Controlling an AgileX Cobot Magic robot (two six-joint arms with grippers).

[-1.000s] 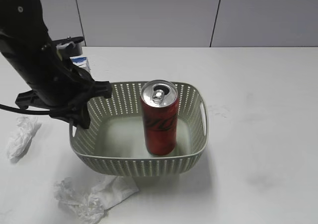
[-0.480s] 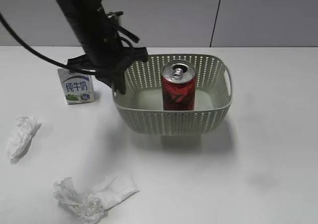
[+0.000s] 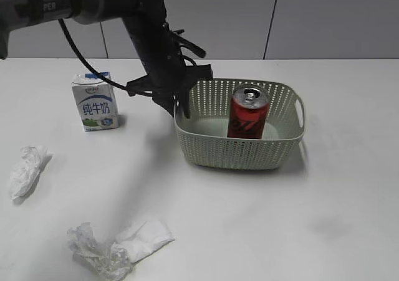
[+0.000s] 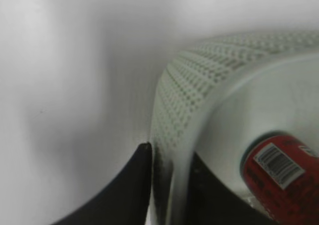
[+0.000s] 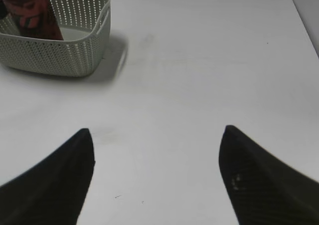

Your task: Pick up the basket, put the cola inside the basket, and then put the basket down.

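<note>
**Left jaws open on the basket wall; cola stands inside**

Jaws of the left gripper (image 4: 167, 185) are opening on the left end wall of the basket (image 3: 237, 150): in the left wrist view one dark finger (image 4: 124, 185) lies outside the slotted wall and the other inside it, with the rim between them. From the exterior view, the same gripper (image 3: 181, 106) comes down from the black left arm (image 3: 146, 38) onto that end of the basket.

Inside the basket the cola (image 3: 248, 113) stands upright on the solid floor, its silver top rising above the rim. The left wrist view shows the can's red side and barcode (image 4: 279, 165) just beyond the inner finger.

The right gripper (image 5: 154, 175) hangs over bare white surface (image 5: 199, 85), its jaws spread wide and holding nothing, well apart from the basket (image 5: 55, 55) seen at the far left of its view.

Left of the basket, a white-and-blue milk carton (image 3: 93, 103) stands upright on the surface. Two crumpled white tissues lie nearer the camera, one at the left edge (image 3: 26, 169) and one at the bottom (image 3: 118, 247).
</note>
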